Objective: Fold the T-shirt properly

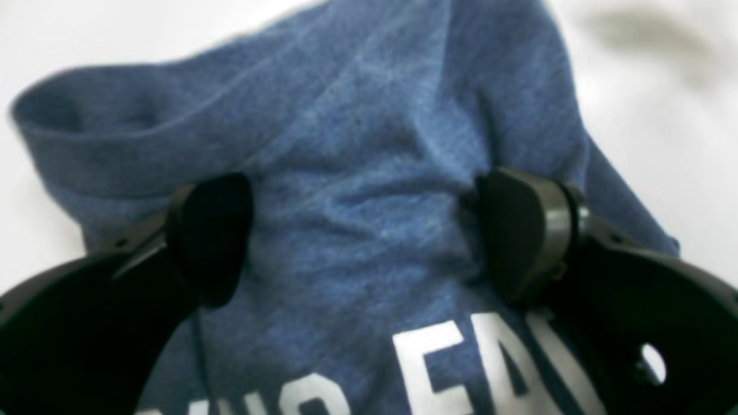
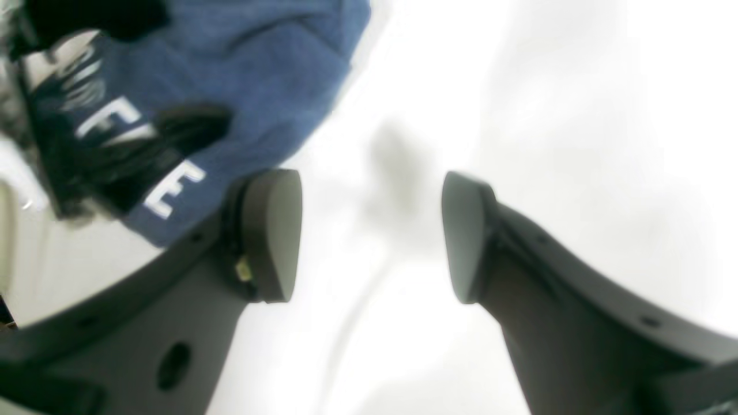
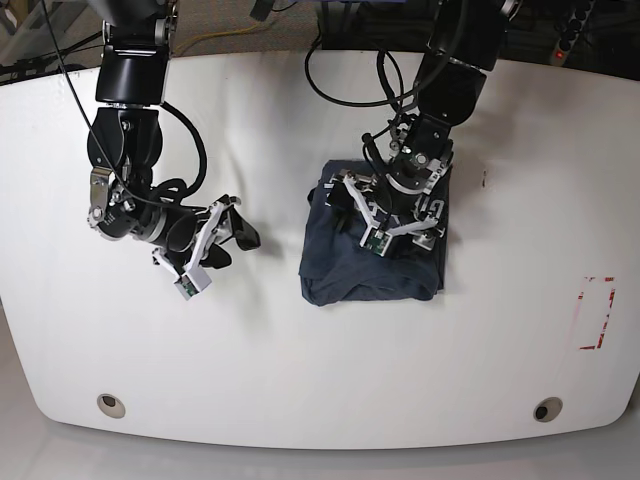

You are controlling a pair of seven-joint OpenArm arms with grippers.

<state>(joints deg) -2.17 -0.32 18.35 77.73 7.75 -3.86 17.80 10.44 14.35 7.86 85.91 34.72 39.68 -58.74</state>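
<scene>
T-shirt (image 3: pixel 370 255) lies folded into a compact, roughly square bundle on the white table (image 3: pixel 320 370), right of centre in the base view. Fabric is heathered slate-blue, creased, with white block lettering (image 1: pixel 461 369) partly visible near my left wrist camera. One rolled fold bulges at the upper edge of the bundle. My left gripper (image 1: pixel 357 236) sits directly over the shirt, jaws spread wide, pads above the cloth but pinching nothing. My right gripper (image 2: pixel 372 236) hangs well apart over bare tabletop, jaws parted, nothing between them. Red tape marks (image 3: pixel 595 312) sit near the table's right edge in the base view.
</scene>
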